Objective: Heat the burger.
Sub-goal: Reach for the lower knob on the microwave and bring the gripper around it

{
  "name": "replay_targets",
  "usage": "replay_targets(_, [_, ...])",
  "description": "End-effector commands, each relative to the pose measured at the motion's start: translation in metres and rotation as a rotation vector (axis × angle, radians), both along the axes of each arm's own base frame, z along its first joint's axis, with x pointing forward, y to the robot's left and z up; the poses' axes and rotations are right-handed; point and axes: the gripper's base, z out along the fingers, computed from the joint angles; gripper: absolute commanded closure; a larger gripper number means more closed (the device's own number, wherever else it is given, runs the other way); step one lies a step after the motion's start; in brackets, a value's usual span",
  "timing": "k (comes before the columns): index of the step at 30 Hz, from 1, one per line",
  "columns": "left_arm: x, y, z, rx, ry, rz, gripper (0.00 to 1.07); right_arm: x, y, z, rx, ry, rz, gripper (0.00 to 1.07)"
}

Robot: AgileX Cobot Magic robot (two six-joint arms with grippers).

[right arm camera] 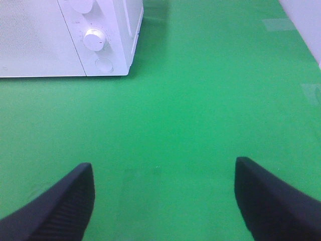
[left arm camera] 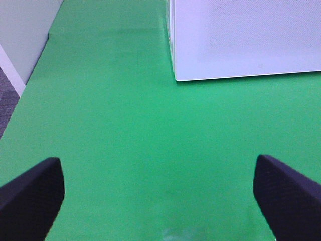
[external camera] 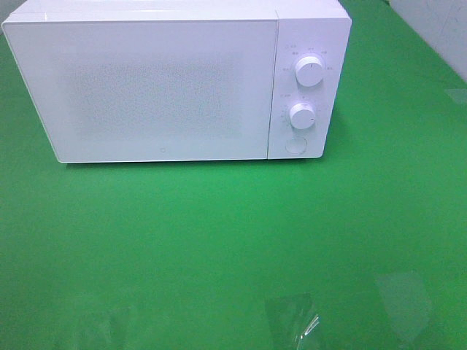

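No burger in sight, left tool (left arm camera: 158, 181) and right tool (right arm camera: 164, 183) released before the shut microwave (external camera: 146, 87), so door-opening looks next.

Bright, even light; pale glare patches on the green tabletop (external camera: 219, 233).

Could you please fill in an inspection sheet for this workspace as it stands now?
Surface: green mat, with clear tape-like patches near the front.
Job's things: burger not in view; microwave stands at the back, door shut.
Clutter: nothing seen.
Grippers: left gripper and right gripper both open, holding nothing.
Cables: nothing seen.
Surroundings: pale wall at the back right.
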Motion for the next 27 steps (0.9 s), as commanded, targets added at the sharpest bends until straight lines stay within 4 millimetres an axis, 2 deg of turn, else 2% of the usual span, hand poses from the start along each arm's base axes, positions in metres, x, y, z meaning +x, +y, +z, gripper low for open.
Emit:
replay_targets(1, [-0.0038, -0.0002, -0.0009, 0.000, -0.025, -0.001, 0.13, -0.0017, -0.0001, 0.0005, -0.001, -0.027, -0.002, 0.31])
replay_targets(27, [-0.0036, -0.0002, -0.0009, 0.000, -0.024, -0.001, 0.13, -0.0015, -0.0008, 0.0005, 0.006, -0.026, -0.013, 0.31])
